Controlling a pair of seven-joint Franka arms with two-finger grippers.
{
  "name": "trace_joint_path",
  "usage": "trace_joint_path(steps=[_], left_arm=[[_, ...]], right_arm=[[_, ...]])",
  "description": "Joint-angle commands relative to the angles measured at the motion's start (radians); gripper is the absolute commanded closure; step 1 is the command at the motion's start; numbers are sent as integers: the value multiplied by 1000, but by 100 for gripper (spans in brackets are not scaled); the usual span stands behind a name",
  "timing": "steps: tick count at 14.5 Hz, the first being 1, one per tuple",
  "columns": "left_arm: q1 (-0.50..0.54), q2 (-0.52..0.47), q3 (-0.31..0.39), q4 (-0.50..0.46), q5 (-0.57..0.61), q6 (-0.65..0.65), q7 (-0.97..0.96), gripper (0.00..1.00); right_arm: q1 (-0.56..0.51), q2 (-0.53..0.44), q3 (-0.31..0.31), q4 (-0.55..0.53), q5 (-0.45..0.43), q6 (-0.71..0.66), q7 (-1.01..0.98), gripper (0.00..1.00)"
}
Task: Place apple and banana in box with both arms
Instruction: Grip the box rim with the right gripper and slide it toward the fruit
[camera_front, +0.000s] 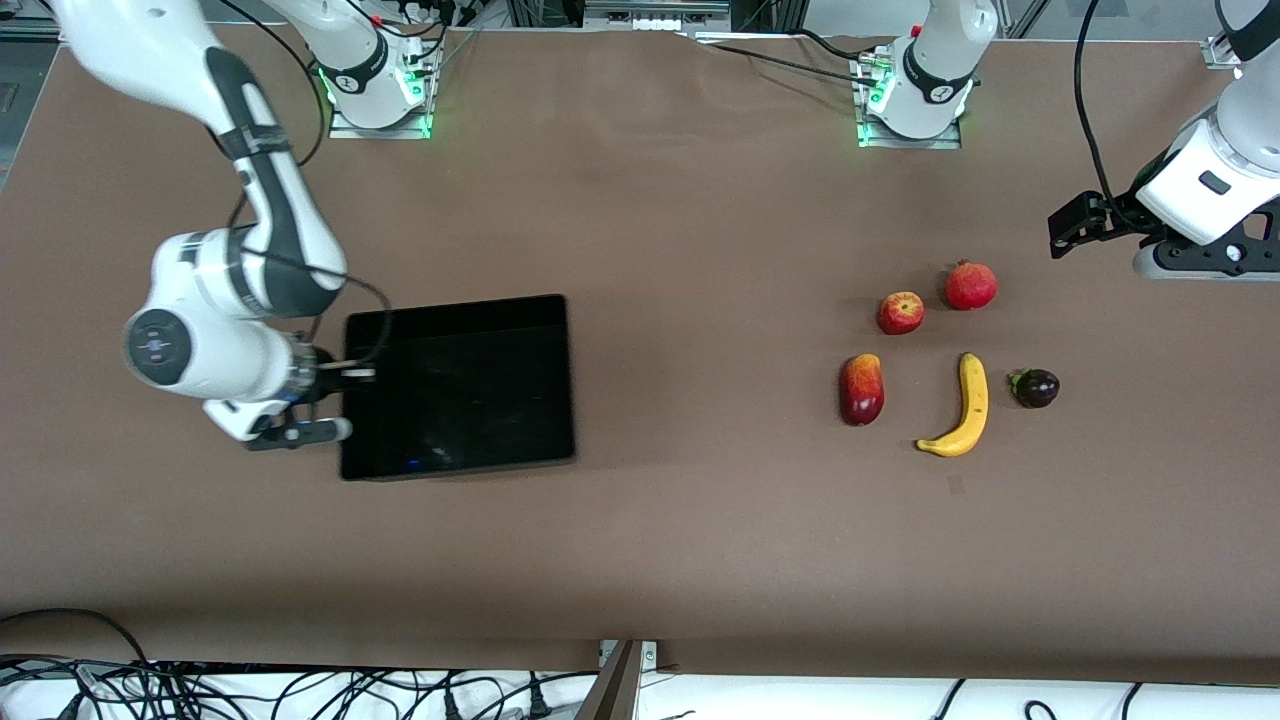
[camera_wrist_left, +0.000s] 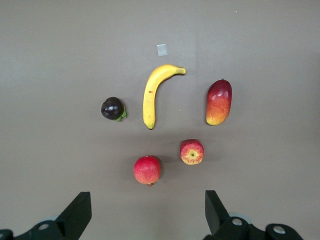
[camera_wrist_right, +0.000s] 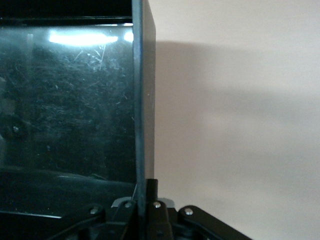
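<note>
A: What's in the box (camera_front: 458, 386)?
B: Nothing. It sits toward the right arm's end of the table, its glossy floor showing only scratches and glare.
A: And the right gripper (camera_wrist_right: 142, 200)?
B: Clamped on the box wall at the edge toward that arm. The fingers meet on the thin wall in the wrist view; from the front, the wrist hides most of them.
A: The fruit?
B: All on the table (camera_front: 700, 250) toward the left arm's end. The apple (camera_front: 900, 313) lies beside the pomegranate (camera_front: 971, 285); the banana (camera_front: 962, 406) is nearer the camera, between the mango (camera_front: 861, 389) and a dark fruit (camera_front: 1036, 387).
A: The left gripper (camera_wrist_left: 147, 210)?
B: Jaws wide apart, holding nothing, hanging over the table by the fruit. Its arm is cut off at the frame edge.
</note>
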Motion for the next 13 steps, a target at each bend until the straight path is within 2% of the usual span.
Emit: trace_joint_path(steps=[1,3,7,9,13], left_arm=[[-2,10,5,30,-26,-23,11,0],[-2,10,5,30,-26,-23,11,0],[-5,12,5,30,-23,-24,25,0],[-8,16,-8,25,-21,-39,32,0],[-7,120,-10,5,-13,-88,40,0]], right_arm=[[112,12,-1,13,50,-10,140,100],[219,64,-2,47,106,12,264,100],[387,163,-5,183,103,39,450,100],[438,191,-5,197,103,113,516,100],[536,228,-10,202,95,206,605,100]])
